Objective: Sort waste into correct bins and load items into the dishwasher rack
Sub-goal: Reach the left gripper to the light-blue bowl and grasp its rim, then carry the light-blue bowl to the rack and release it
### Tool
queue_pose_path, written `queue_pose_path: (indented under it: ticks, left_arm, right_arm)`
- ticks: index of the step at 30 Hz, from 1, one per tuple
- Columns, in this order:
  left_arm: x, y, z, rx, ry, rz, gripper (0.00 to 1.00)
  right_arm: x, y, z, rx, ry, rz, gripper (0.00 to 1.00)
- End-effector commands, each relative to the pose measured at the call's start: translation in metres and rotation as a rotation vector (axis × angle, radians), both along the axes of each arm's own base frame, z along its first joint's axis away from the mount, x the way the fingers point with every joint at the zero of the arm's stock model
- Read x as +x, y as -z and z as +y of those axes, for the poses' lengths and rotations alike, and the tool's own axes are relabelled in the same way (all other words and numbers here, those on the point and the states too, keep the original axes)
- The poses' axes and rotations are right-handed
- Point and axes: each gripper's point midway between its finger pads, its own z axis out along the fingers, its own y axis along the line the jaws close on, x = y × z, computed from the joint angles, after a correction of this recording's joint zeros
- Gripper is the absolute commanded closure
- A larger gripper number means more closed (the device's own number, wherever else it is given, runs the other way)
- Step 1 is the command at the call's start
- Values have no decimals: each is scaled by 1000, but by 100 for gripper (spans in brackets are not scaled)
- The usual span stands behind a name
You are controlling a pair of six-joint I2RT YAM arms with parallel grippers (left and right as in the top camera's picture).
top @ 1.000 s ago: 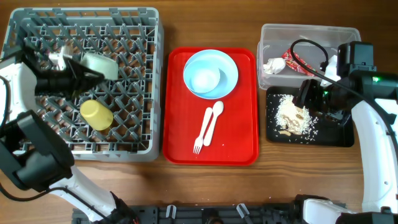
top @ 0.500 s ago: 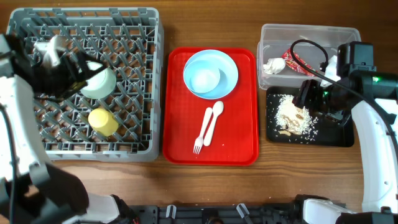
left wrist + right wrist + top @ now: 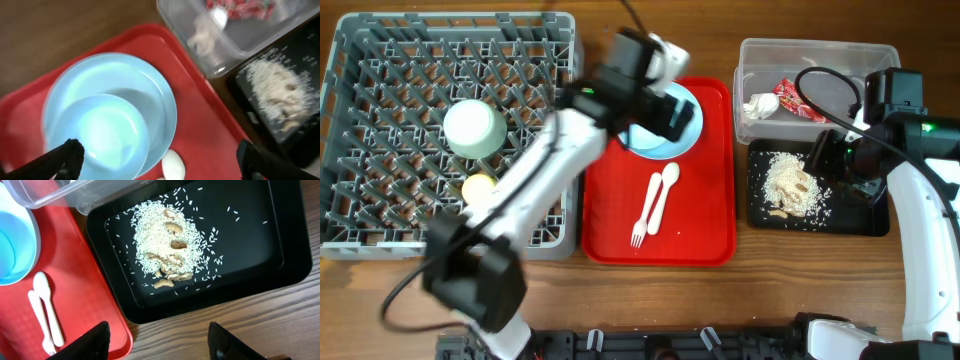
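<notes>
Your left claw (image 3: 160,156), spread open, has swung above the light blue bowl (image 3: 110,115). The pale green bowl (image 3: 473,127) sits in the dishwasher rack (image 3: 450,22) left of it, so blue looks next.

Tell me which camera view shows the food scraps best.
The right wrist view: the food scraps fill its centre, sharp, grains and pieces distinct. Overhead shows them small; left wrist shows them blurred at the edge.

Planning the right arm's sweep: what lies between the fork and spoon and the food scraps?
Nothing loose: only bare red tray and the black tray's rim, clearest in the right wrist view.
</notes>
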Motion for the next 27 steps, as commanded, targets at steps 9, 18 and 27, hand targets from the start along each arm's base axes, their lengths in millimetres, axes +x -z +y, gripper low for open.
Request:
queue_pose_path:
  ticks: [9,18,27]
  left_arm:
    - [23,118,-2,178,-51,75,22]
    - [22,131,-1,192,-49,96,82]
    - [15,-3,-3,6,-34,-50,96]
  right_arm:
    - [1,-7,-5,-22,25,-16,37]
    - [-1,-7,-5,-21,24,-8,37]
    - [-2,-7,-5,-21,24,-4,37]
